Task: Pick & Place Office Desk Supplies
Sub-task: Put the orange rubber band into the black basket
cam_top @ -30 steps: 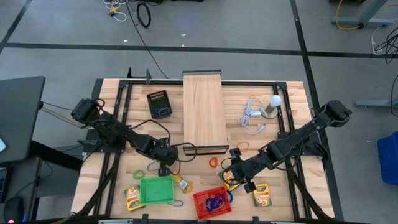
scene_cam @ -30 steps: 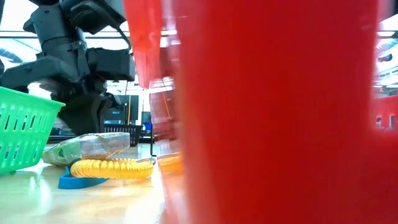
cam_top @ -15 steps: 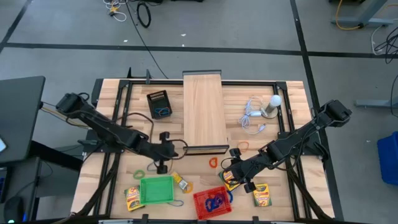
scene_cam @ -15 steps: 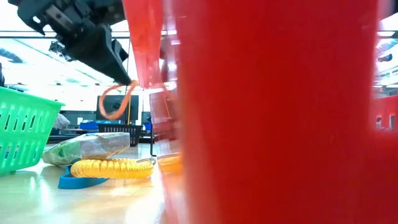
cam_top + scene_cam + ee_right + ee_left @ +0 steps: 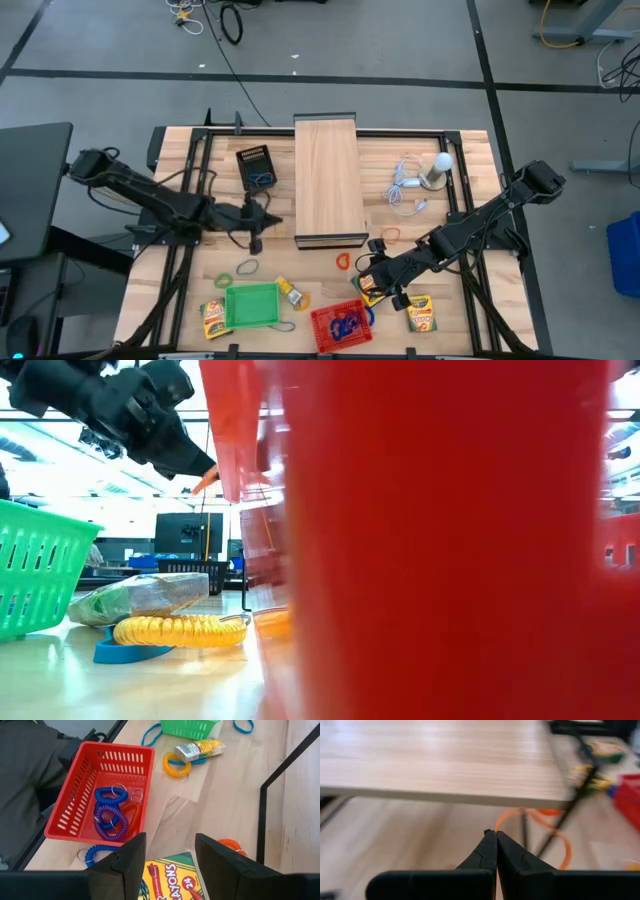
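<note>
My left gripper (image 5: pixel 266 218) is shut on an orange loop (image 5: pixel 547 827) and hangs in the air by the near left corner of the long wooden box (image 5: pixel 328 175). In the low view, the gripper (image 5: pixel 195 463) shows high up with a bit of orange (image 5: pixel 206 480) at its tip. My right gripper (image 5: pixel 170 845) stands open above a yellow-and-green crayon box (image 5: pixel 172 877) that lies flat on the table, right of the red basket (image 5: pixel 342 322). The fingers stand on either side of the crayon box without touching it. My left gripper pinches one strand of the orange loop (image 5: pixel 497 825) between its two fingertips. The fingers slant a little downward and point toward the table's right. The loop hangs beyond and below the tips, lifted clear of the table.
The red basket (image 5: pixel 100 795) holds blue loops. A green basket (image 5: pixel 252 305) stands at the near edge with crayon boxes (image 5: pixel 212 318) (image 5: pixel 420 313) nearby. Loose loops (image 5: pixel 343 262) (image 5: pixel 224 279) (image 5: pixel 177 765) lie on the table. A bulb with cable (image 5: pixel 435 170) sits far right.
My left gripper, staying shut, has risen from the table beside the green basket and drawn toward the far edge, tipping up nearer to level. The orange loop has come up with it and now hangs clear of the table.
</note>
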